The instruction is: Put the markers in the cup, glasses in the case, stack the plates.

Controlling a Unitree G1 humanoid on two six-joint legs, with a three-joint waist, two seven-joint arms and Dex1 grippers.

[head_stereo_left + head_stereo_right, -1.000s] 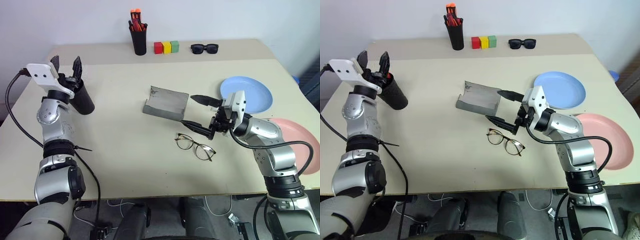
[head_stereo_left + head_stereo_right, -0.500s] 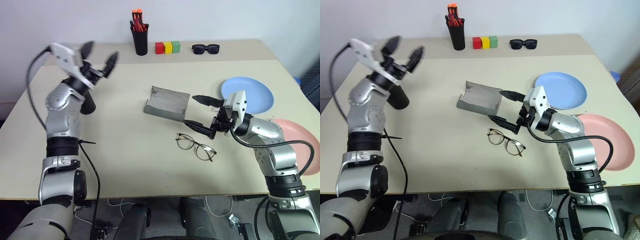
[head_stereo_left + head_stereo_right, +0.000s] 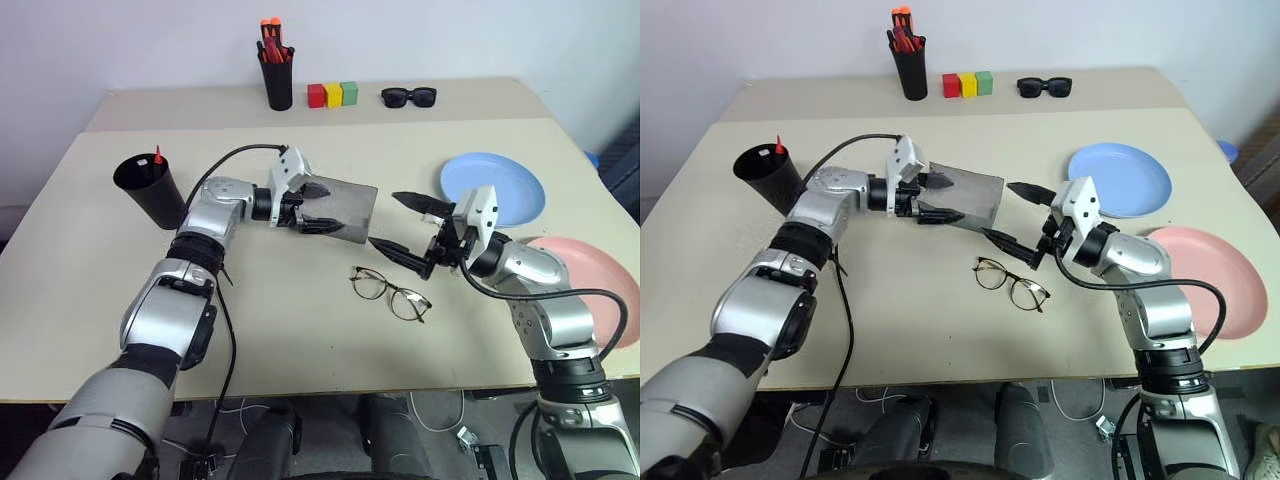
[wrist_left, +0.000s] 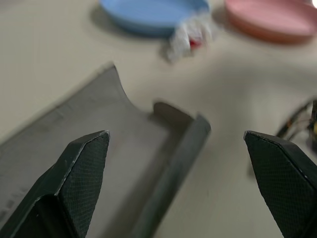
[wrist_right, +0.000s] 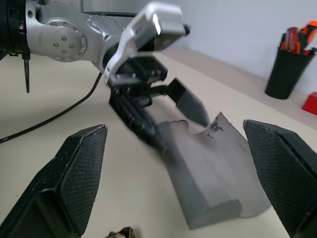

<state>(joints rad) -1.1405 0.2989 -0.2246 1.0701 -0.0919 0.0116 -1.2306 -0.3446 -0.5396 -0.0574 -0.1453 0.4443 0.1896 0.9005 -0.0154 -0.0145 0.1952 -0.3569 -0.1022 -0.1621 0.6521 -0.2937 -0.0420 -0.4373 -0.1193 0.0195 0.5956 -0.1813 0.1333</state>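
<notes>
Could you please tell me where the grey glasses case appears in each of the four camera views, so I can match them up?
Left eye view: case at table centre, at the left gripper.
Right eye view: case at centre, beside that gripper.
Left wrist view: case lies between its open fingers.
Right wrist view: case ahead, centre.
Shared landmark: the blue plate, also in the left wrist view.
</notes>
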